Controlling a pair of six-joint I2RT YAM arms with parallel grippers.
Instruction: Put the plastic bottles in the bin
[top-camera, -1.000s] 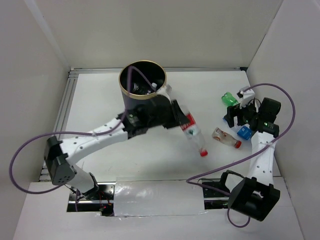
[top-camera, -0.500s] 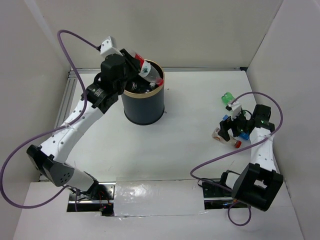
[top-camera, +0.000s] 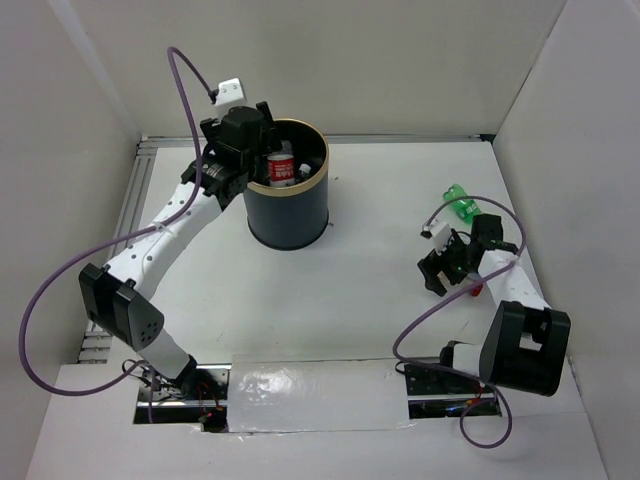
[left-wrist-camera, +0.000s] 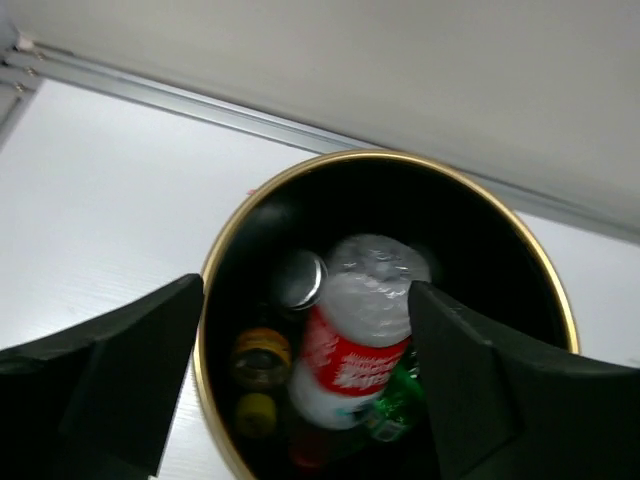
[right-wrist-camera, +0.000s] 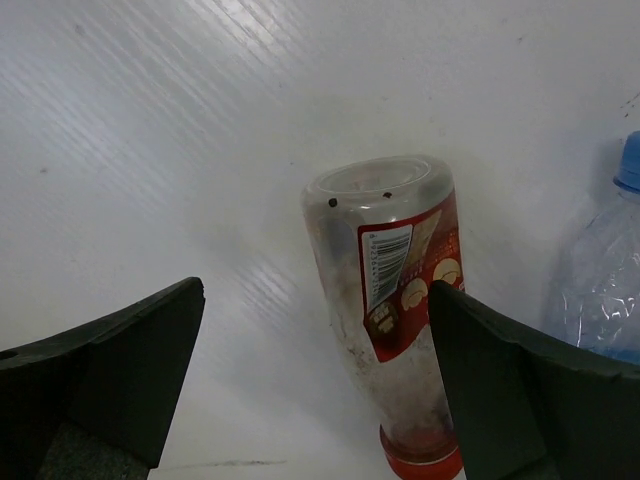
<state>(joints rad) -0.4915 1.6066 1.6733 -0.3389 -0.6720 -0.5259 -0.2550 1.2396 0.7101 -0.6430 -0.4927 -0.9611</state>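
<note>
White table (top-camera: 370, 300) between white walls (top-camera: 60, 150) (silver rail (top-camera: 400, 138) along the back edge)

No text is legible on the bottle (right-wrist-camera: 392, 330), only a barcode (right-wrist-camera: 386, 264).

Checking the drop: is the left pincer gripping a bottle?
No, the left pincer is open above the bin, and the red-labelled bottle lies loose inside.

Bright, even, diffuse from overhead. Only faint, soft shadows on the white table (top-camera: 380, 200). Hard glare off the silver tape (top-camera: 310, 388) at lower centre of the top view. Murky inside the bin (left-wrist-camera: 480, 240); soft-focused fingers (right-wrist-camera: 100, 370) in lower corners of wrist views.
</note>
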